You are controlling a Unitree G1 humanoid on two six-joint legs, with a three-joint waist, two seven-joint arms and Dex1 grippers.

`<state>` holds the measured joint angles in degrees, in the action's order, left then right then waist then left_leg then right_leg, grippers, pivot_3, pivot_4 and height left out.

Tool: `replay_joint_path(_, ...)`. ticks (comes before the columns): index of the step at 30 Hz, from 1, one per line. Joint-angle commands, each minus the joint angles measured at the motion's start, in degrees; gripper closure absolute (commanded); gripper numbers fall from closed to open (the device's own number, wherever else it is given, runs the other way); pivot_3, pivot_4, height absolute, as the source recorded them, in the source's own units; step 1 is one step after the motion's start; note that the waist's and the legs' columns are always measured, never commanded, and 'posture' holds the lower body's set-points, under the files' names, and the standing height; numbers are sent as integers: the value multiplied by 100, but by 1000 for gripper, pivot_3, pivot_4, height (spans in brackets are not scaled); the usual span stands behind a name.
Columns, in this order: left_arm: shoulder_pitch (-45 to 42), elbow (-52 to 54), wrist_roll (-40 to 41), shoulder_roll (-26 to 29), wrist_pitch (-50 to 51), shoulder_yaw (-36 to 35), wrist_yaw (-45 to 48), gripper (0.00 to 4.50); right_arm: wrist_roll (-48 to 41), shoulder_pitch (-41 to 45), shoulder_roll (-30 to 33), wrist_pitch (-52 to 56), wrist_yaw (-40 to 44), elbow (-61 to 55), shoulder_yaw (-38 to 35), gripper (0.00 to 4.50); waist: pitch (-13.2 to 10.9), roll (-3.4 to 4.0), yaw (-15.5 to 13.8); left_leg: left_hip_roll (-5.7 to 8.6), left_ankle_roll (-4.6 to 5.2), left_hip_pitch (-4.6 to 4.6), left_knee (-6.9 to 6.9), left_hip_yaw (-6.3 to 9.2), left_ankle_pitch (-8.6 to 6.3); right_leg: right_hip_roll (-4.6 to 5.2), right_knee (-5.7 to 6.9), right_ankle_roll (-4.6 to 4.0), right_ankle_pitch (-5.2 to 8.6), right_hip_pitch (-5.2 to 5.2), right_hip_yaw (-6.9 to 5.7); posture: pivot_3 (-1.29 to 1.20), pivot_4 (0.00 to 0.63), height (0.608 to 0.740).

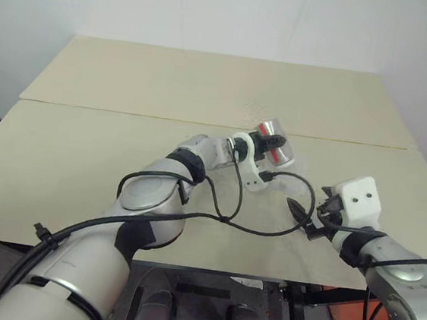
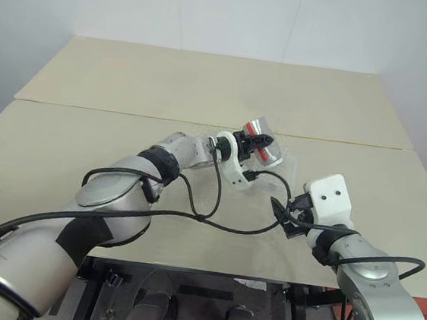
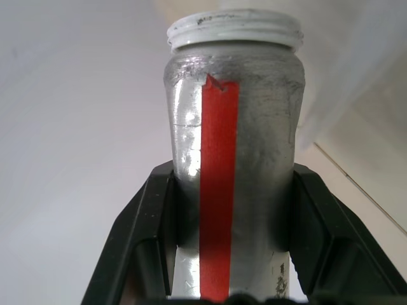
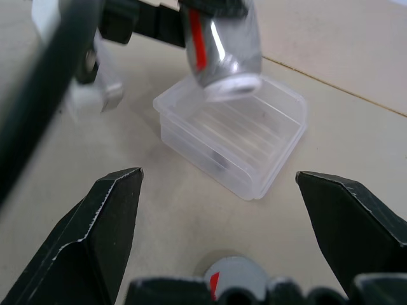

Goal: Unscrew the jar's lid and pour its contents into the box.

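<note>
On the pale table (image 1: 83, 162), your left gripper (image 3: 219, 210) clasps the tipped, lidless jar (image 4: 219, 44) over the box (image 4: 232, 136); tilt further, right gripper (image 4: 222, 210) staying wide, empty.

left arm: reached forward and across toward the middle, elbow bent, forearm angled to the robot's right
left pincer (image 1: 270, 144): held roughly level, rolled over, fingers (image 3: 149, 235) clamped on both sides of the jar (image 3: 234, 165)
jar: tipped mouth-down, lidless, held off the worktop
right arm: drawn in low on the right, wrist bent
right pincer (image 4: 219, 219): pointed forward and slightly down, fingers spread wide, nothing held between them
</note>
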<state>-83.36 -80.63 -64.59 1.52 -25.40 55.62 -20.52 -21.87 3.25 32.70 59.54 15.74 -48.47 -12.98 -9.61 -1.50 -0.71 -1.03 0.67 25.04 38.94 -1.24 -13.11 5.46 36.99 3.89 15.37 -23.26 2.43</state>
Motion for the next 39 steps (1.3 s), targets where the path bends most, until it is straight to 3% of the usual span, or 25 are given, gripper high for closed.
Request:
replay_joint_path(1,-61,58,1053,50,-228,-999,762,2513,47,66,30,-104,-17,-47,-49,40,0,0,1,0,0,0,1,0,0,0,1,0,0,0,0,0,150,740)
replay_joint_path(5,383,173,2963,175,-416,-2874,2287,2513,54,120,58,-166,51,34,-28,40,2,3,19,-1,0,-1,3,0,1,1,7,0,0,0,0,0,150,740)
replay_joint_path(11,1075,706,6123,144,128,-5776,4649,2513,83,133,178,-284,202,192,-3,40,3,5,52,0,6,-5,9,1,7,2,18,-1,-1,1,0,0,150,740)
replay_joint_path(14,1406,1283,7376,120,640,-6807,5235,2513,110,153,240,-392,294,334,107,40,3,5,67,1,7,-5,12,5,8,4,19,-2,-1,3,-2,0,150,740)
replay_joint_path(18,2331,2486,7776,146,750,-6892,5695,2513,125,239,285,-607,456,616,275,40,9,9,92,4,7,-11,11,11,8,6,20,-1,-2,12,-2,0,150,740)
replay_joint_path(27,3826,4246,7910,69,618,-6777,5182,2513,321,419,389,-1013,652,1029,655,40,11,8,82,7,9,-18,11,32,12,9,20,0,-4,19,-2,0,150,740)
replay_joint_path(32,4341,4063,7158,284,142,-6343,4823,2513,384,565,367,-1109,716,1149,768,40,16,9,80,8,9,-33,10,40,13,9,20,0,-4,29,-1,0,150,740)
replay_joint_path(39,4470,3661,7042,271,-208,-6210,4599,2513,426,551,360,-1138,777,1171,761,40,17,8,38,9,10,-37,10,40,12,10,16,0,-4,38,-3,0,150,740)
